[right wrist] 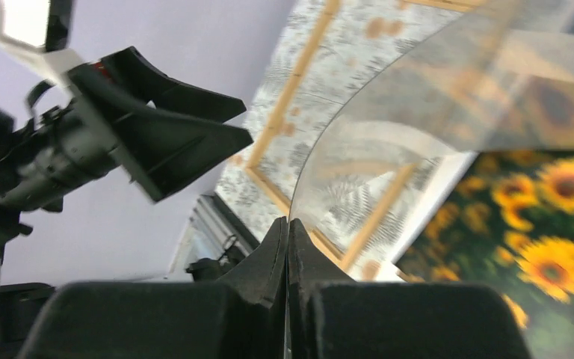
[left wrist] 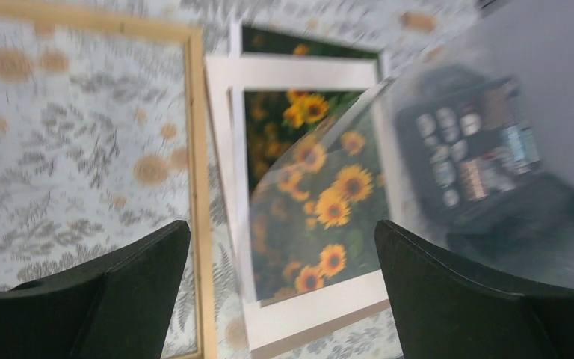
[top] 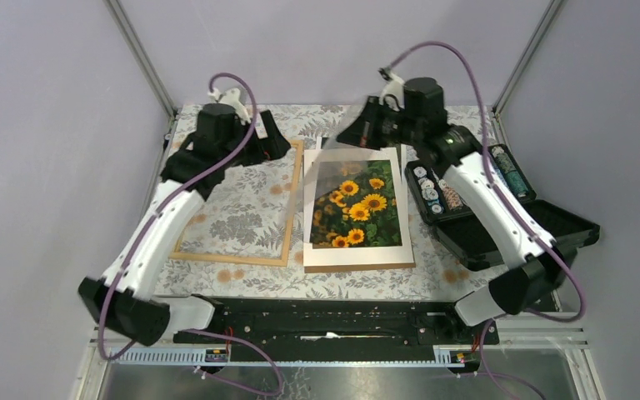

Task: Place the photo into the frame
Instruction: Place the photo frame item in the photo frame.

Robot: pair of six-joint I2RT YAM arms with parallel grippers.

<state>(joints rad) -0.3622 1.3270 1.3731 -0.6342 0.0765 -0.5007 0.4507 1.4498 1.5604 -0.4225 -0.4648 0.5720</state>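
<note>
Sheet in right claw (above photo)

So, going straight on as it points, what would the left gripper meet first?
Likely the clear pane that the right gripper holds up, lying across the line of the open left gripper; depth is unclear, so possibly the photo beneath it.

— Top view?
— Fixed, high behind both bases, looking down and forward over the whole table.
— Left wrist?
— Close above, aimed down between spread fingers at the frame and the photo; blurred, possibly tilted.
— Right wrist?
— High over the table, facing past pressed-together fingertips, through the clear pane, toward the left gripper.
— Shared?
— Frame and photo, in all three.
</note>
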